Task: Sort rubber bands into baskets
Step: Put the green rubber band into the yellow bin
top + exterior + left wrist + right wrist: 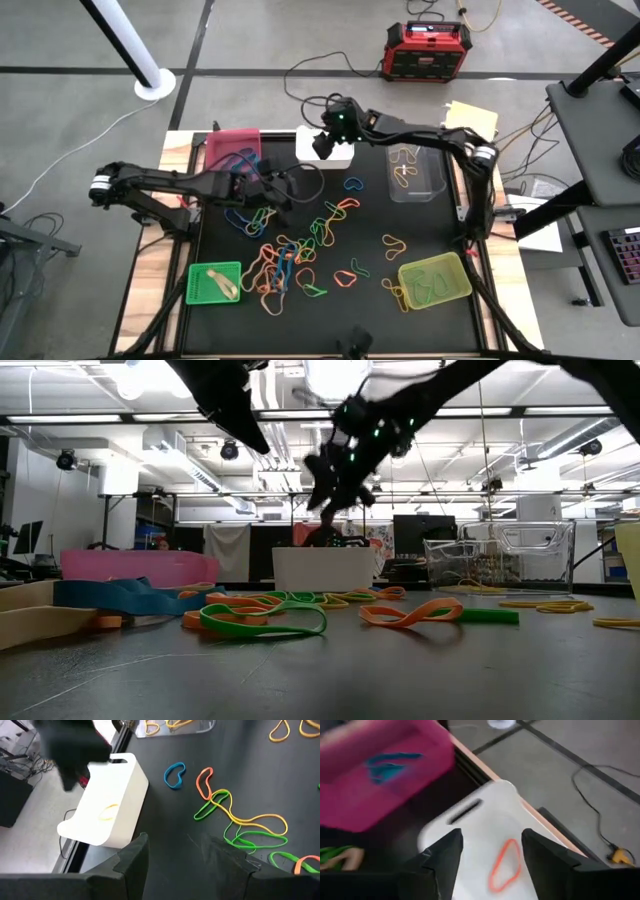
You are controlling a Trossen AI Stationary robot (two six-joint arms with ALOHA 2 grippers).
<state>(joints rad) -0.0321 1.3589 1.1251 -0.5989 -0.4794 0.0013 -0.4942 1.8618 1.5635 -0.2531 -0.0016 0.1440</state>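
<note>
Orange band point(504, 865) lying loose in the white basket point(470, 827), right under the right gripper point(491, 851), whose fingers point(547, 851) are spread apart with nothing between them, so my read is it's at the drop-off end of one sort. From above, that right gripper point(327, 143) hangs over the white basket point(347, 155) at the far edge of the table point(420, 325), next to the pink basket point(233, 147) with a blue band in it. Left gripper point(172, 852) is also released, fingers point(131, 865) apart and empty, over bare mat just beside the white basket, near a blue band point(174, 774) and an orange one point(204, 781) tangled with green and yellow loops. In the top view the left gripper point(280, 190) sits between the pink basket and the main pile point(290, 262) in the middle of the mat. Clear basket point(416, 170) has a few yellow bands, green basket point(215, 283) and yellow-green basket point(435, 279) hold some too, but loads of bands are still scattered, so I'd say nowhere near done. Next move, as I'd guess: right arm lifts clear of the white basket and goes for another band, and since they overlap so much, picking just one loop out of the tangle looks like the tricky part.
</note>
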